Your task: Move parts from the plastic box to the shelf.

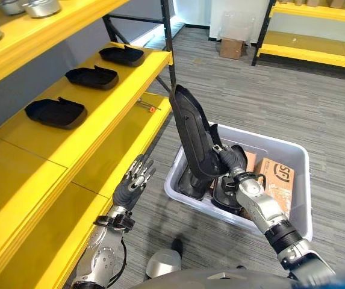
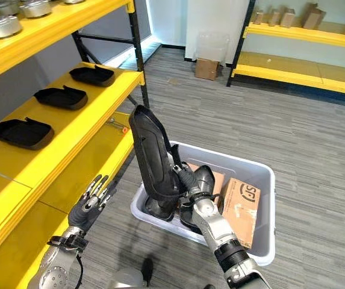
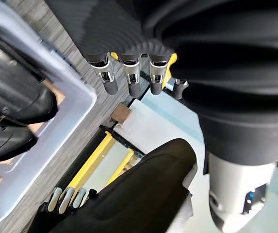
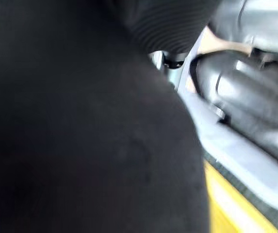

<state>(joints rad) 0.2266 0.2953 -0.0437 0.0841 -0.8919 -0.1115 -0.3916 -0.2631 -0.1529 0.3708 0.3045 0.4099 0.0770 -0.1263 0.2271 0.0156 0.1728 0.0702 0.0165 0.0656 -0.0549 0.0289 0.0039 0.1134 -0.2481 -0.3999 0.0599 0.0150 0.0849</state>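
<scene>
My left hand (image 1: 133,183) hangs open beside the yellow shelf (image 1: 109,105). My right hand (image 1: 229,161) grips a long black part (image 1: 191,135) by its lower end, upright above the plastic box (image 1: 292,158). The shelf lies leftward; three parts (image 1: 56,112) already sit there, its black post (image 1: 170,45) near the path.

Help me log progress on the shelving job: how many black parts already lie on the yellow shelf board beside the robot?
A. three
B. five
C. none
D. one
A: three black parts lie in a row on the yellow shelf board, while the right robot hand holds a fourth black part upright above the plastic box.
</scene>
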